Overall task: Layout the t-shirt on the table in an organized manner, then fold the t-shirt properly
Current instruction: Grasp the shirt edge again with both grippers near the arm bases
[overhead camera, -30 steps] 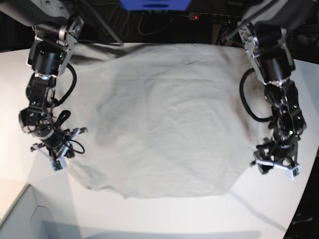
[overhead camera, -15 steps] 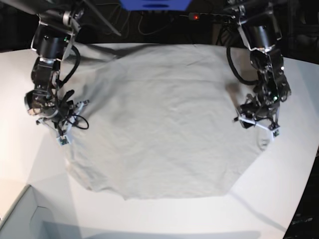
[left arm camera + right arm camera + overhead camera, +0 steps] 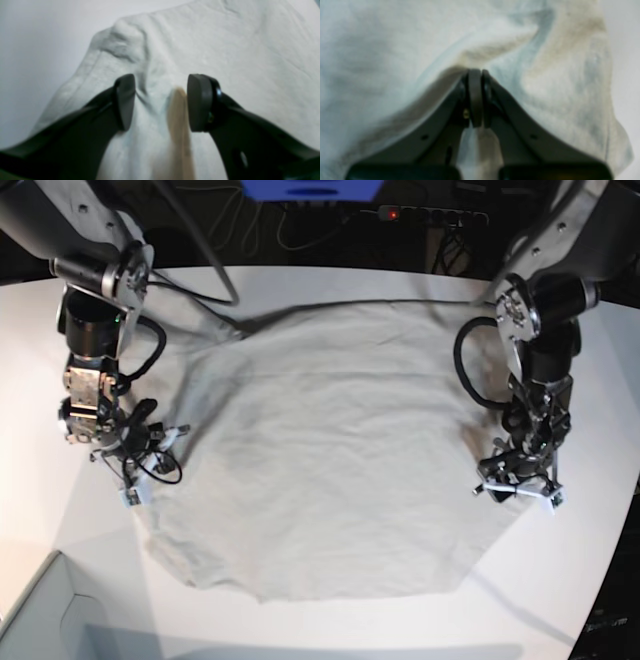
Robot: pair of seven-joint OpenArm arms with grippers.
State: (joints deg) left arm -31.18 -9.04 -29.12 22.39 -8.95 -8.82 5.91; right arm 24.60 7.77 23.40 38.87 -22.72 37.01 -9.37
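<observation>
The light beige-grey t-shirt [image 3: 320,450] lies spread, back up, on the white table [image 3: 330,620]. My left gripper [image 3: 515,488] rests on the shirt's right edge. In the left wrist view it [image 3: 160,100] is open, its jaws either side of a raised fold of the shirt [image 3: 225,37]. My right gripper [image 3: 135,485] is at the shirt's left edge. In the right wrist view it [image 3: 475,75] is shut, with a ridge of shirt fabric [image 3: 382,50] drawn up to its tips. The collar and label are hidden.
A grey box corner [image 3: 40,620] sits at the front left. A blue object [image 3: 310,188], a power strip [image 3: 430,215] and cables lie behind the table's far edge. The table's curved edge runs down the right side [image 3: 615,520].
Both grippers moved away from the front and back toward it. The shirt's far edge has slid toward the front, and both side edges are drawn in under the grippers.
</observation>
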